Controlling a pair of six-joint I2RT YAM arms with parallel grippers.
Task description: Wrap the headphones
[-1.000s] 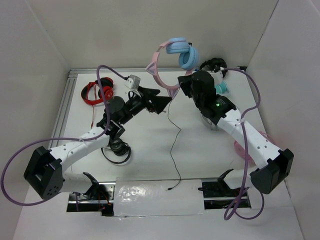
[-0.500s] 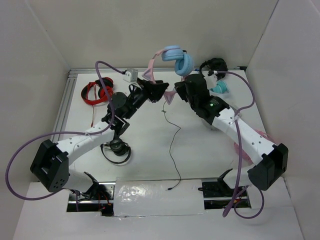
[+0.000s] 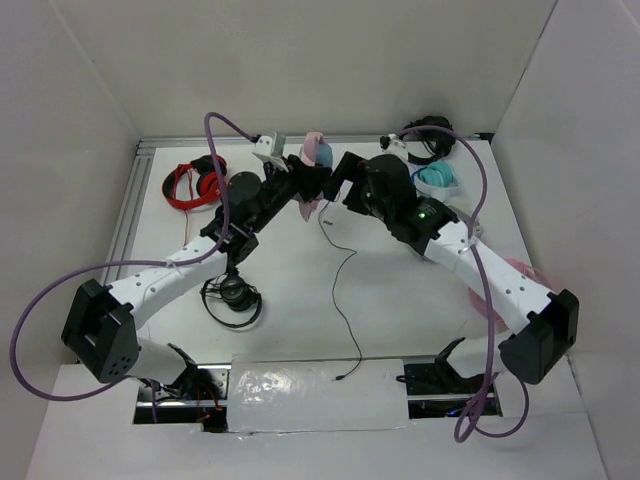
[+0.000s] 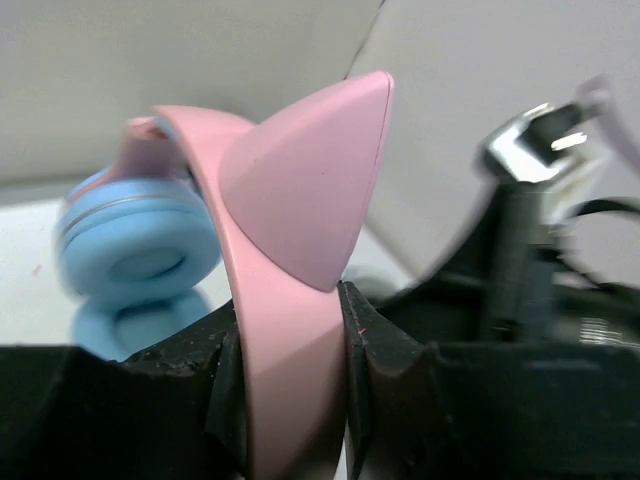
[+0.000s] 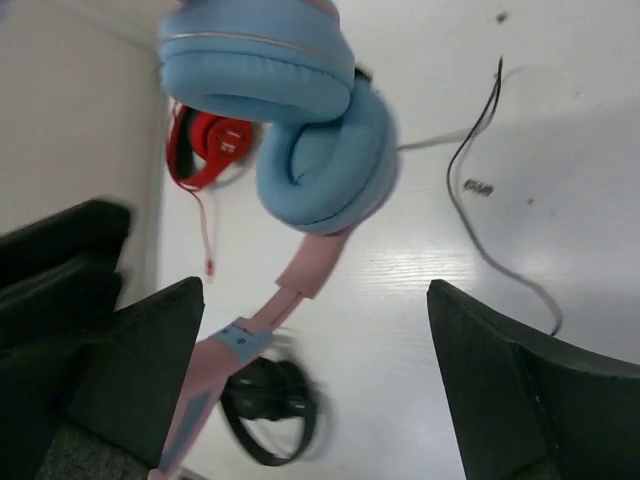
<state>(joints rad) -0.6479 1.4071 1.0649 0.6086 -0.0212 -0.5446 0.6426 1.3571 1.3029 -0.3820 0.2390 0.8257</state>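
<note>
The headphones (image 3: 316, 152) have a thin pink headband with a cat ear (image 4: 300, 190) and light blue ear cups (image 5: 300, 120). They hang above the back middle of the table. My left gripper (image 3: 304, 190) (image 4: 290, 340) is shut on the pink headband just below the cat ear. The thin black cable (image 3: 343, 290) trails down the table to the near edge. My right gripper (image 3: 342, 182) (image 5: 315, 350) stands open just right of the headphones. The headband's lower part (image 5: 300, 275) lies beyond its wide-spread fingers (image 5: 150, 380), touching neither.
Red-and-black headphones (image 3: 192, 185) lie at the back left, and black headphones (image 3: 232, 297) sit under the left arm. Teal earphones (image 3: 437, 177) and a black set (image 3: 425, 135) are at the back right. Pink headphones (image 3: 515, 272) lie beneath the right arm. White walls enclose the table.
My left gripper has closed on the pink headband. The right gripper has opened and let go. The headphones have come down and shifted left.
</note>
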